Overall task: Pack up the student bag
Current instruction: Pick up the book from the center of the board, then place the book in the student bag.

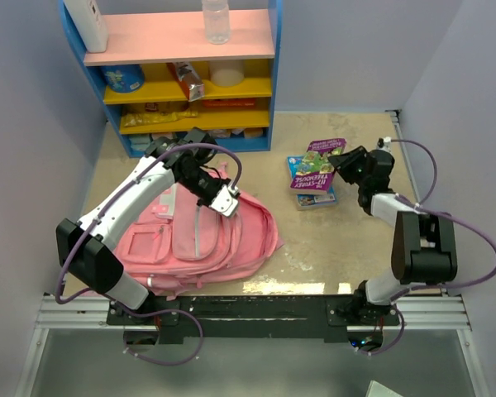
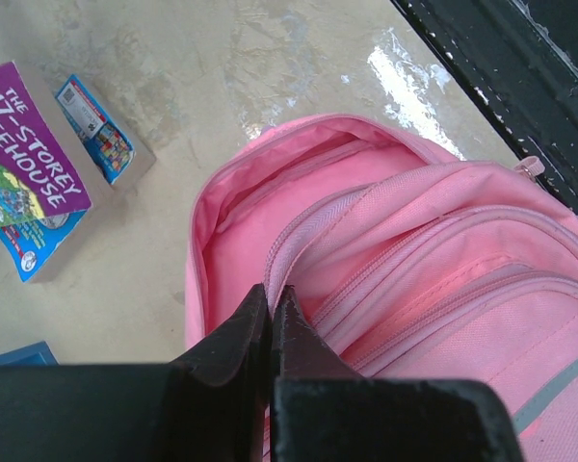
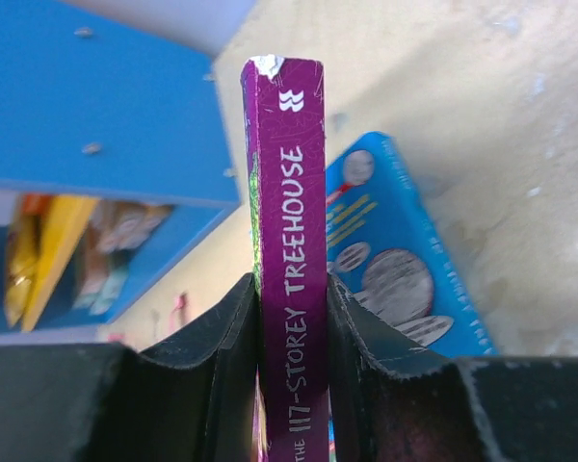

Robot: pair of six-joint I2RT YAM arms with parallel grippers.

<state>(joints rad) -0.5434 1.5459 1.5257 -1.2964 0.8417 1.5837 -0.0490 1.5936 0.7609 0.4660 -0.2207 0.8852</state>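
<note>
Pink soft fabric is covering much of the bench [image 1: 339,248]: the student bag [image 1: 207,236] is lying flat on it in front of the left arm's base, its zip pockets facing up and its main compartment gaping open. The left gripper [image 2: 272,294] is sitting right at the rim of that opening, its jaws pressed together; whether cloth is caught between them cannot be told. Well to the right of the bag, the right gripper [image 3: 291,289] is pinching a glossy purple book [image 3: 289,192] by its spine, the jaws tight against both covers. Just beneath, a flat blue book [image 3: 395,260] is lying on the mottled beige surface. Beyond the bag, a blue shelf unit [image 1: 269,74] with yellow shelves and a pink top is standing against the wall, and a clear bottle [image 1: 217,21] is standing on top of it.
</note>
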